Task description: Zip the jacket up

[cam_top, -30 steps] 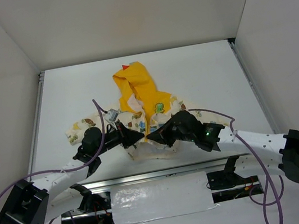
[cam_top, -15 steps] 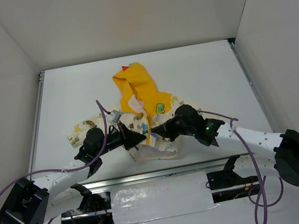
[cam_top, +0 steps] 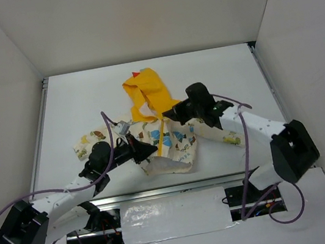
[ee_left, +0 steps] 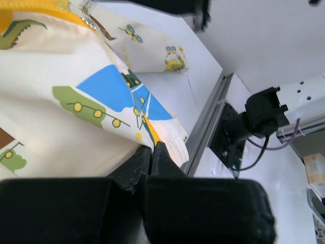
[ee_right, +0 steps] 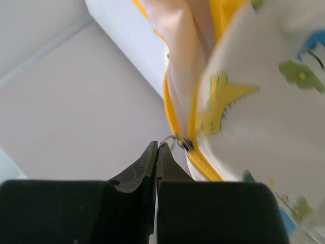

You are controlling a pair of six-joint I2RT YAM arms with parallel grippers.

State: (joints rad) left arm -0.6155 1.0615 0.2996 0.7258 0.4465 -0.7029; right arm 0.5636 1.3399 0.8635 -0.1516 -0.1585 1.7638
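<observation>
You are working on a plain white tabletop (cam_top: 217, 76), boxed in by blank white walls (cam_top: 133, 15) at the back and on both sides. A metal rail (cam_top: 40, 135) runs along its left edge. At the near edge, between the two arm bases, a shiny pale sheet (cam_top: 174, 216) lies flat.

The jacket (cam_top: 178, 141) lies rumpled in the middle of the tabletop, closer to the arms than to the back wall. Its yellow hood (cam_top: 148, 90) points away from you and its printed cream body is bunched towards the near edge.

Your left gripper (cam_top: 152, 152) is at the jacket's lower front. In the left wrist view its jaws are pressed shut on the edge of the cream fabric.

Your right gripper (cam_top: 167, 114) reaches in from the right to the top of the yellow placket, just below the hood. Its jaws are closed to a point, pinching the thin metal zip pull (ee_right: 175, 140) at their very tips.
</observation>
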